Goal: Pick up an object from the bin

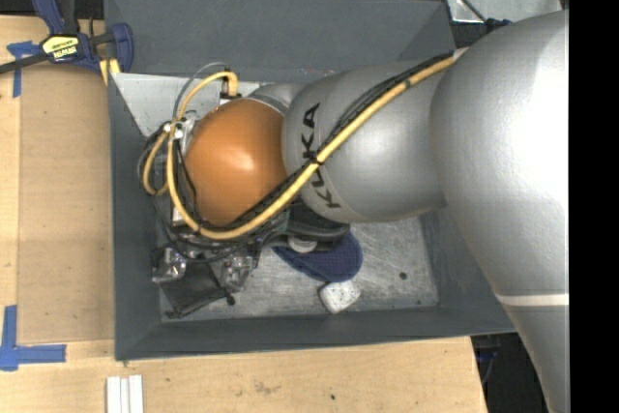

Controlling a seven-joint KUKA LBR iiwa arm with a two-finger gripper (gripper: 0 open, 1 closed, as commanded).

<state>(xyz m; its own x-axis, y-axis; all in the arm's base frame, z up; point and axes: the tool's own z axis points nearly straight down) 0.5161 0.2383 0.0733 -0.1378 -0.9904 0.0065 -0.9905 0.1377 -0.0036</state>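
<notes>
My gripper (208,268) sits low in the lower-left corner of the bin (290,29), beneath the orange wrist cover (232,160). I cannot tell whether it is open or closed. A black flat thing (198,301) lies just beside it, toward the front wall. Further right lie a dark blue soft piece (329,261) and a small white lump (338,296).

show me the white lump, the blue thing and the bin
white lump (338,296): camera view, its middle
blue thing (334,261): camera view, its exposed front part
bin (290,24): camera view, far wall

Matt metal bin (271,24); glossy, smooth orange cover (232,160) and silver arm (387,150).
</notes>
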